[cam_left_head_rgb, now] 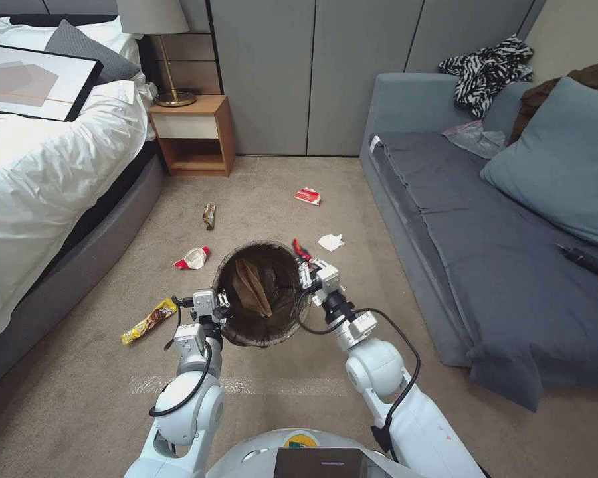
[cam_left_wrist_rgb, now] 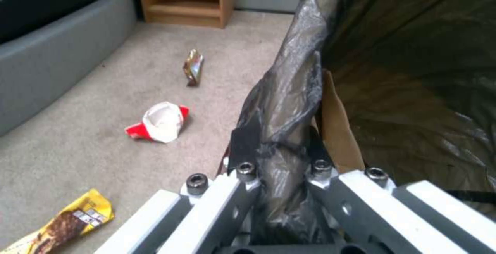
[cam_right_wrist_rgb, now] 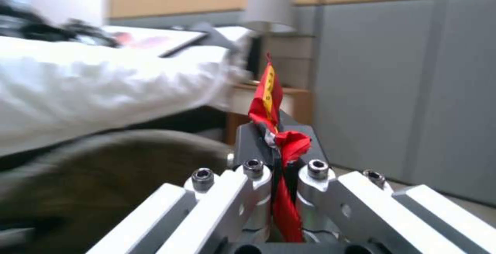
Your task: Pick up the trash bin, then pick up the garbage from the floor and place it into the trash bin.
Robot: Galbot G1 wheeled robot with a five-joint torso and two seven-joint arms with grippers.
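The trash bin (cam_left_head_rgb: 262,332), lined with a dark bag, hangs above the carpet in front of me. My left gripper (cam_left_head_rgb: 222,301) is shut on its left rim, and the left wrist view shows the gripper (cam_left_wrist_rgb: 279,145) pinching the liner (cam_left_wrist_rgb: 413,71). A crumpled brown paper bag (cam_left_head_rgb: 251,285) lies inside the bin. My right gripper (cam_left_head_rgb: 305,265) is at the bin's right rim, shut on a red and yellow wrapper (cam_right_wrist_rgb: 269,95). Garbage on the floor: a red-white wrapper (cam_left_head_rgb: 193,257), a yellow wrapper (cam_left_head_rgb: 149,320), a small gold wrapper (cam_left_head_rgb: 209,216), a red packet (cam_left_head_rgb: 307,196), a white tissue (cam_left_head_rgb: 331,242).
A bed (cam_left_head_rgb: 40,172) with white bedding runs along the left, with a wooden nightstand (cam_left_head_rgb: 193,136) and lamp behind it. A grey sofa (cam_left_head_rgb: 485,265) fills the right side. Grey wall panels (cam_left_head_rgb: 312,73) close off the back. Open carpet lies between bed and sofa.
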